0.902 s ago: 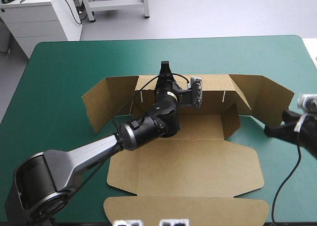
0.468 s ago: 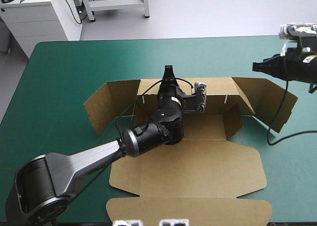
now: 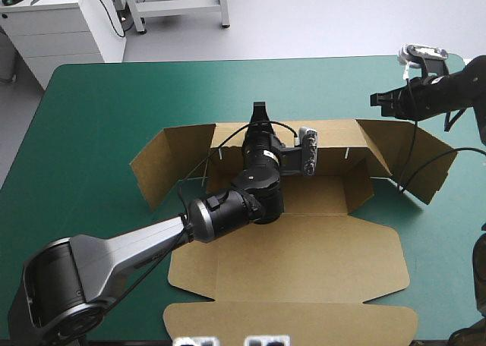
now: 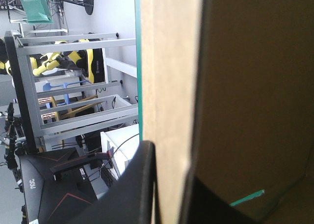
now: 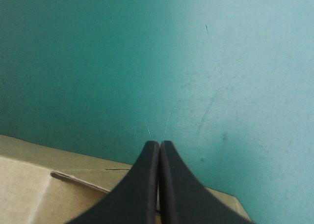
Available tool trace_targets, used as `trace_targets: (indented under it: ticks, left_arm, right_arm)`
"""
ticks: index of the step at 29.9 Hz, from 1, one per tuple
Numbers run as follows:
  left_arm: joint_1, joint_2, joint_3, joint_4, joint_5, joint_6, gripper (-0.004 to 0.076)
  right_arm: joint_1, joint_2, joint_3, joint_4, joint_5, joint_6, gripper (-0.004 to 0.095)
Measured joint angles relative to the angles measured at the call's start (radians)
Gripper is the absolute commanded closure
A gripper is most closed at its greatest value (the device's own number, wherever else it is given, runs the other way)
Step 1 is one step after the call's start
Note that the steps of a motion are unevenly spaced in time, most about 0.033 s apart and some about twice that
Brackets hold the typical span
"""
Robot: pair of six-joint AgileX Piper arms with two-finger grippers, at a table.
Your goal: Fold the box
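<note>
The brown box (image 3: 304,247) lies in the middle of the table, its back wall (image 3: 334,137) raised and its lid panel flat toward the front edge. Both side flaps (image 3: 163,164) stand slanted outward. My left gripper (image 3: 258,112) reaches over the back wall's top edge near its middle. In the left wrist view the board (image 4: 169,86) runs between the fingers of the left gripper (image 4: 169,184), which is shut on it. My right gripper (image 3: 377,99) hovers beyond the box's right flap, shut with nothing in it. In its own view the right gripper (image 5: 159,148) points at the teal-green cover, board (image 5: 29,184) just below.
The teal-green cover (image 3: 114,111) stretches wide behind the back wall and left of the box. The right flap (image 3: 418,160) stands close under the right arm. The lid's front flap (image 3: 288,319) reaches nearly to the table's front edge.
My right gripper moved from beside the box's right flap near the table's right edge to the far right, then shifted a little left. The left gripper kept its hold; the box barely shifted.
</note>
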Motion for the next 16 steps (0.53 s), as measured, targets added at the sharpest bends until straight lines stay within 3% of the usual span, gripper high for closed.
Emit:
trace_targets:
  ticks: [9, 16]
  left_arm:
    - [-0.001, -0.001, 0.000, 0.000, 0.002, -0.001, 0.0732]
    - [-0.001, -0.001, 0.000, -0.003, 0.005, -0.001, 0.0732]
  right_arm:
    - [0.001, 0.007, -0.001, -0.068, 0.117, -0.008, 0.0926]
    - [0.001, -0.058, 0.059, -0.079, 0.119, -0.036, 0.0926]
